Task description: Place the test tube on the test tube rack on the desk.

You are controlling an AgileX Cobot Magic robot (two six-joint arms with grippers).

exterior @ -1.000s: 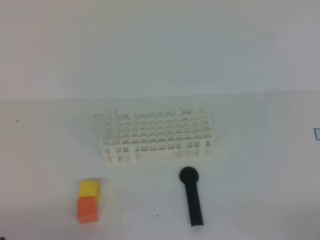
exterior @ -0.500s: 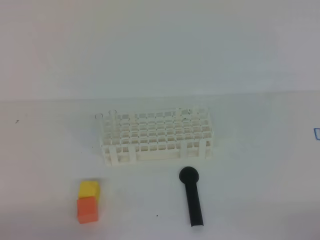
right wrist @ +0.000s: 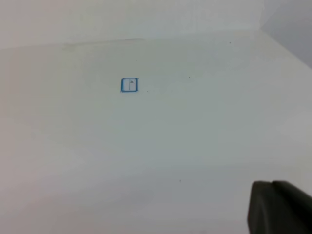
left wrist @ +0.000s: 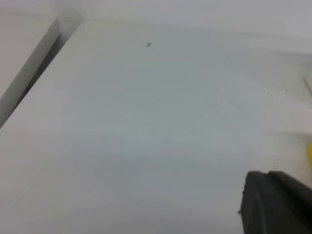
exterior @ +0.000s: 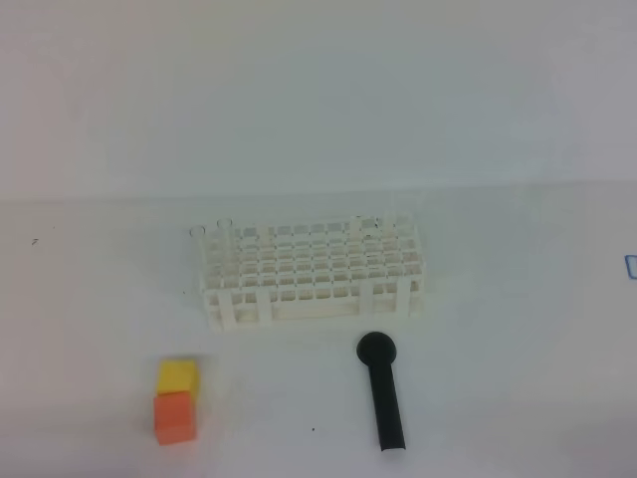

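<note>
The white test tube rack (exterior: 314, 271) stands in the middle of the desk (exterior: 498, 358) in the high view. Two clear test tubes with round rims (exterior: 197, 234) (exterior: 224, 227) stand upright at the rack's left end. Another faint rim (exterior: 368, 223) shows at its back right. Neither gripper appears in the high view. A dark piece of my left gripper (left wrist: 278, 204) fills the lower right corner of the left wrist view, and a dark piece of my right gripper (right wrist: 280, 207) does the same in the right wrist view. Nothing is seen held by either.
A black round-headed stick (exterior: 383, 393) lies in front of the rack, right of centre. A yellow block (exterior: 177, 375) and an orange block (exterior: 174, 417) sit together at the front left. A small blue square mark (right wrist: 129, 85) is on the desk at the right.
</note>
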